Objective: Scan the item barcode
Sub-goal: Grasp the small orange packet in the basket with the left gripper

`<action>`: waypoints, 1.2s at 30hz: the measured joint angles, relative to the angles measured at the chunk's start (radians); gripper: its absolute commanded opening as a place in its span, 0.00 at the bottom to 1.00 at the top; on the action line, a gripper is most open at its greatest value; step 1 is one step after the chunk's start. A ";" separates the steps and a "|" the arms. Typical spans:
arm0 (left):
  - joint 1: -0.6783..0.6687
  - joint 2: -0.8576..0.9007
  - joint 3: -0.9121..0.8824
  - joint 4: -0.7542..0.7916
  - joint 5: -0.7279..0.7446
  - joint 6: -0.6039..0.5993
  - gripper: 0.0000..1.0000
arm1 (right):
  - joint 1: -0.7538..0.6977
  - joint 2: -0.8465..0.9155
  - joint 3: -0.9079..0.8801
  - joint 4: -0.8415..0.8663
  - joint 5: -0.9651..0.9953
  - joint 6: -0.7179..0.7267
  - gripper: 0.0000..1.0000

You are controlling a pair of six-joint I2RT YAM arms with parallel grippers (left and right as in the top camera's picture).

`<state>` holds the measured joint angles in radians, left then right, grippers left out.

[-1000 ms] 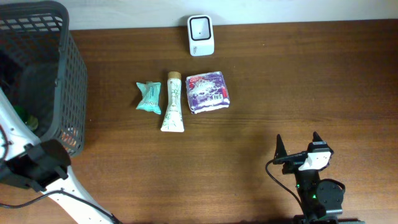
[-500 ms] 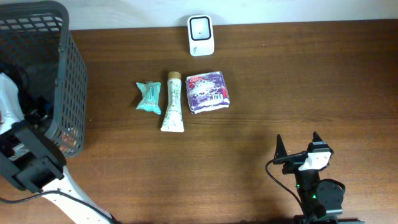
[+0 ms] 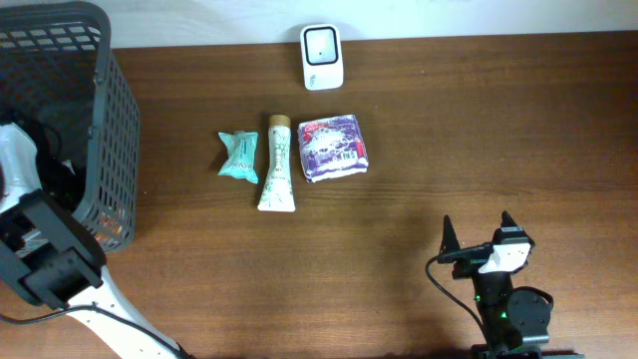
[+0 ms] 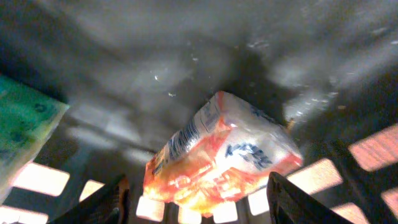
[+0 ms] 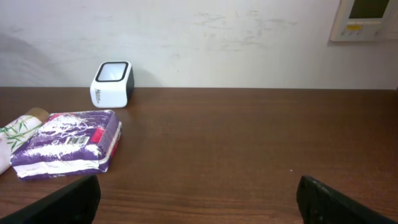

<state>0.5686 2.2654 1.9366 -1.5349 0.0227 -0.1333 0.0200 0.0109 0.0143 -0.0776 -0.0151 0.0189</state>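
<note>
The left arm [image 3: 45, 249] has swung over the grey plastic basket [image 3: 112, 120], where the left gripper [image 4: 198, 204] hangs with jaws apart above an orange-and-white packet [image 4: 217, 155] on the basket floor, while the right gripper [image 3: 477, 231] sits spread wide, well apart from the barcode scanner [image 3: 321, 56].

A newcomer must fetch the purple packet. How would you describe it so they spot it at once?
On the brown wooden table, find the white barcode scanner at the far edge; three items lie in a row before it. The purple packet ends that row on the right, beside a cream tube. It alone is squarish and purple; the teal packet is smaller.
</note>
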 measured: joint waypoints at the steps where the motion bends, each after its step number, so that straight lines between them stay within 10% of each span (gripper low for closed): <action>1: 0.000 0.000 -0.022 0.014 -0.005 0.002 0.60 | 0.000 0.000 0.000 0.000 0.000 0.000 0.99; 4: 0.000 0.000 -0.090 0.059 -0.009 0.010 0.48 | 0.000 0.000 0.000 0.000 0.000 -0.001 0.99; 6: 0.000 -0.009 -0.105 0.083 -0.004 0.017 0.00 | 0.000 0.000 0.000 0.000 0.000 0.000 0.99; 13: -0.003 -0.002 -0.004 0.034 0.013 0.017 0.00 | 0.000 0.000 0.000 0.000 0.000 0.000 0.99; 24: -0.004 -0.042 1.137 -0.147 0.192 -0.070 0.00 | 0.000 0.000 0.000 0.000 0.000 0.000 0.99; 32: -0.220 -0.246 1.183 -0.152 0.497 -0.156 0.00 | 0.000 0.000 0.000 0.000 0.000 0.000 0.98; 36: -0.461 -0.226 1.019 -0.152 0.420 -0.163 0.00 | 0.000 0.000 0.000 0.000 0.000 0.000 0.99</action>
<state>0.1078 2.0392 2.9555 -1.6867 0.4423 -0.2962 0.0200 0.0113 0.0143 -0.0776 -0.0151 0.0185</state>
